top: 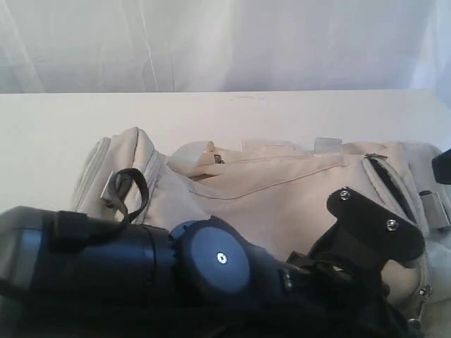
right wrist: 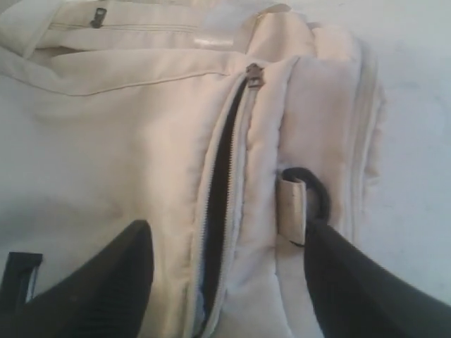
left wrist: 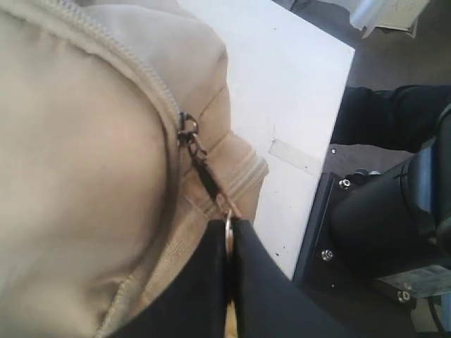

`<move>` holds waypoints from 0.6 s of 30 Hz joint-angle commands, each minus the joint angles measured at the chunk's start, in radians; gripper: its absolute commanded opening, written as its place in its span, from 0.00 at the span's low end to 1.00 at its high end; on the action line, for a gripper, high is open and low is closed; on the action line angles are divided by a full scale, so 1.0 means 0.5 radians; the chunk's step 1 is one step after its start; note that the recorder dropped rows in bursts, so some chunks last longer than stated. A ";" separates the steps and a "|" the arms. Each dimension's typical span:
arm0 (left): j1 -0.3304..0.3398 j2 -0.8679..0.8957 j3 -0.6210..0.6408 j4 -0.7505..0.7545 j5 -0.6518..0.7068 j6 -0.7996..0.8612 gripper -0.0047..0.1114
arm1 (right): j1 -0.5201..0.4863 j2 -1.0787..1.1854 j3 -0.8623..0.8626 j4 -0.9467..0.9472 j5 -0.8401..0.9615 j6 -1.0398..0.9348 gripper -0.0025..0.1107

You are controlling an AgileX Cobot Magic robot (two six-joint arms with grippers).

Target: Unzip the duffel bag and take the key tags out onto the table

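Your table (top: pixel 42 134) is plain white and matt, and it runs the full width of the exterior view. Behind its far edge a white cloth backdrop (top: pixel 225 42) hangs in soft vertical folds, lit evenly with a cool, slightly bluish cast and no hard shadows. In your left wrist view a pale rectangular strip (left wrist: pixel 294 156) lies flat on the tabletop near its side edge; past that edge you see dark grey floor (left wrist: pixel 384 67), and farther off something white (left wrist: pixel 391 14), too blurred to name
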 commanded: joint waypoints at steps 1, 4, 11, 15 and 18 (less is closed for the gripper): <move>-0.016 -0.056 0.042 -0.044 0.026 -0.013 0.04 | 0.000 -0.001 0.015 0.207 0.092 -0.151 0.54; -0.016 -0.055 0.042 -0.085 0.114 -0.013 0.04 | 0.000 -0.001 0.015 0.292 0.208 -0.220 0.61; -0.016 -0.122 0.066 -0.085 0.103 -0.013 0.04 | 0.000 0.036 0.212 0.213 0.199 -0.144 0.61; -0.016 -0.148 0.144 -0.112 0.088 -0.013 0.04 | 0.000 0.041 0.345 0.308 0.036 -0.136 0.61; -0.016 -0.162 0.164 -0.126 0.087 -0.013 0.04 | 0.000 0.078 0.385 0.434 0.015 -0.141 0.61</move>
